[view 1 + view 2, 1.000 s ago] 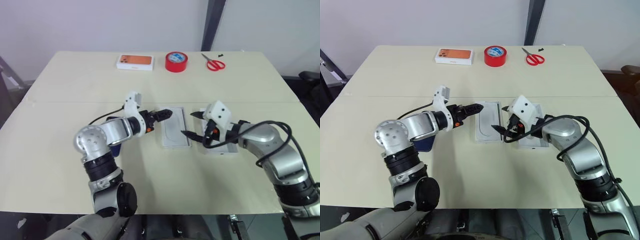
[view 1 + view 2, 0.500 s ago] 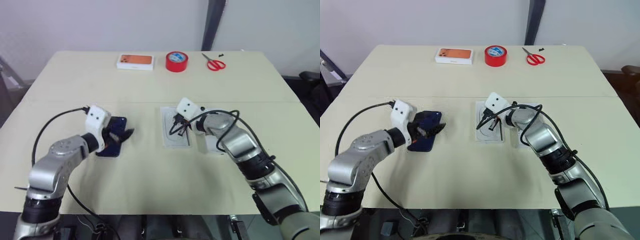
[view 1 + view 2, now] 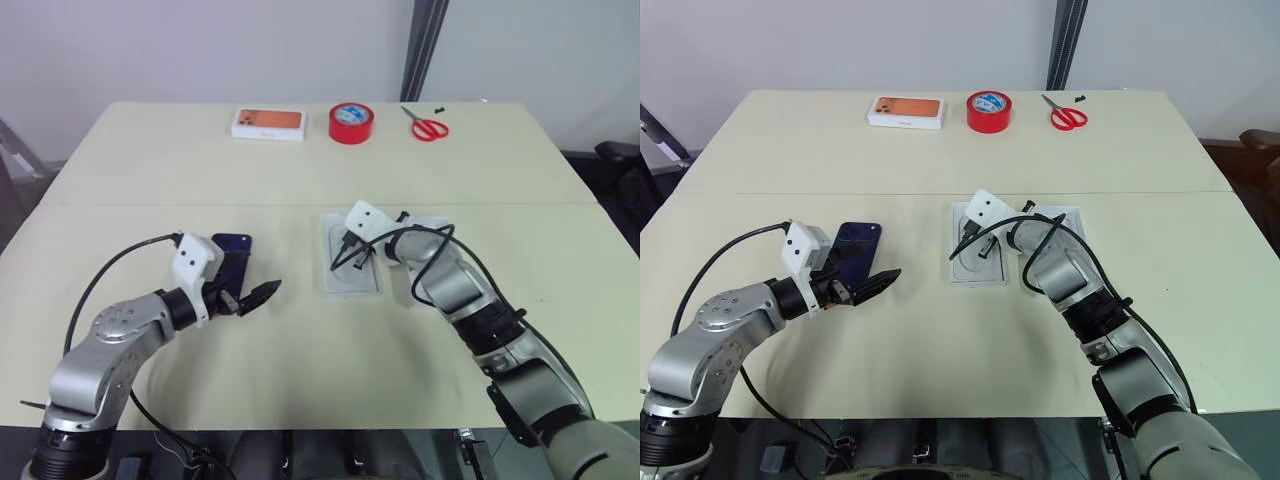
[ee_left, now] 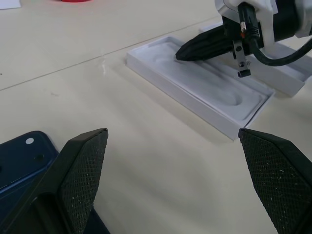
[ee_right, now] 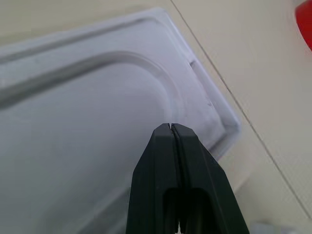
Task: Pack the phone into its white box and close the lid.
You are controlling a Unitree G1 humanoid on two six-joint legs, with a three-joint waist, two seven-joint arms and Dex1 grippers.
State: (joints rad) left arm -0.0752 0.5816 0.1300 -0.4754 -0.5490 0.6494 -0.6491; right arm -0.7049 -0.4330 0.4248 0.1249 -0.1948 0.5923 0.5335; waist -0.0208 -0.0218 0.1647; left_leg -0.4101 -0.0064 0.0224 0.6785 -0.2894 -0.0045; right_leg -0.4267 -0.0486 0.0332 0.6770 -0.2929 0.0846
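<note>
Lab-like room: bare table (image 3: 300, 160), plain wall (image 3: 200, 50).

Bench layout, near middle to far edge

The phone (image 3: 855, 249) lies left of the insert (image 3: 350, 266), with the white box (image 3: 1065, 222) just right of it; along the far edge sit a printed box (image 3: 268, 123), tape roll (image 3: 351, 122) and scissors (image 3: 427, 126), left to right.

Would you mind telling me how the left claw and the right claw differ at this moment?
The left claw stands wide open, while the right claw is shut with nothing between its fingers. The left claw hovers over bare table beside the phone; the right claw's tip is down over the white insert. Both have two black fingers and hold nothing.
</note>
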